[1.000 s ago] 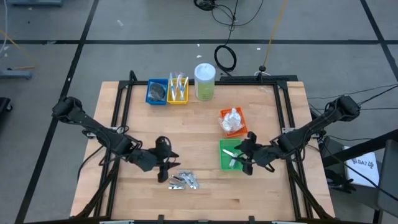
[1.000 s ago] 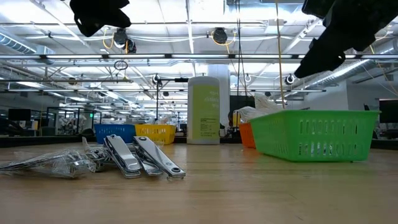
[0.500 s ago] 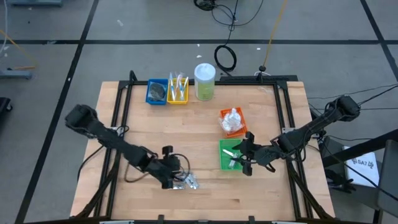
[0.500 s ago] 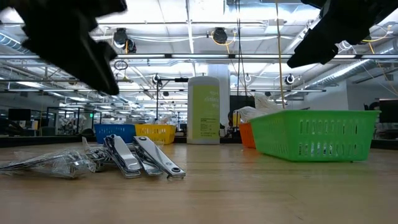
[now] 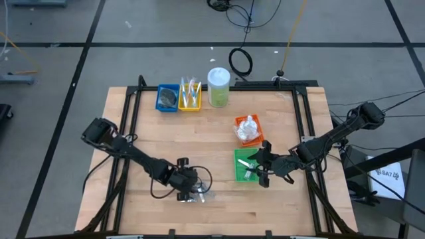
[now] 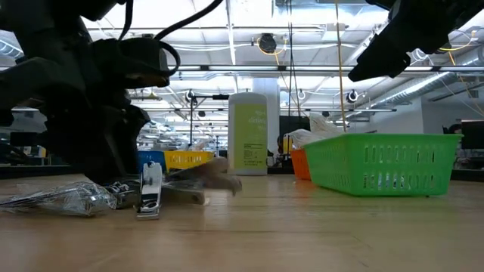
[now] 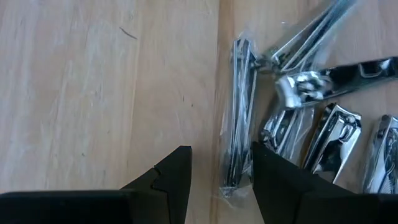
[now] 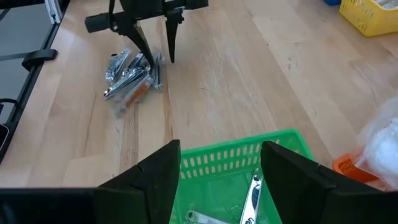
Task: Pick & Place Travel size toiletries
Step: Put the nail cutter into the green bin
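A heap of silvery nail clippers (image 5: 200, 195), some in clear wrap, lies on the wood near the table's near edge. My left gripper (image 5: 188, 190) is down at the heap's left side, open. In the left wrist view its fingers (image 7: 221, 177) stand on either side of one slim wrapped clipper (image 7: 239, 106). In the low view one clipper (image 6: 149, 195) lies sloping on the heap, its end toward the camera. My right gripper (image 5: 264, 166) hovers open over the green tray (image 5: 243, 174), which holds a few silvery clippers (image 8: 252, 198). My left gripper comes at the heap from above, pointing down. The near end of the wrapped clipper (image 7: 229, 180) lies between its open fingers, close to one finger (image 7: 273, 180). Whether that finger touches it, I cannot tell. The clipper lies flat on the table.
At the far edge stand a blue tray (image 5: 167, 97), a yellow tray (image 5: 190, 95) with sticks and a tall green-labelled bottle with a white lid (image 5: 218, 86). An orange tray (image 5: 249, 130) with white packets sits just beyond the green one. Bare wood lies between the heap and the green tray.
My left gripper has come down onto the heap of clippers. The heap has been disturbed: one clipper has turned, and the others have shifted.
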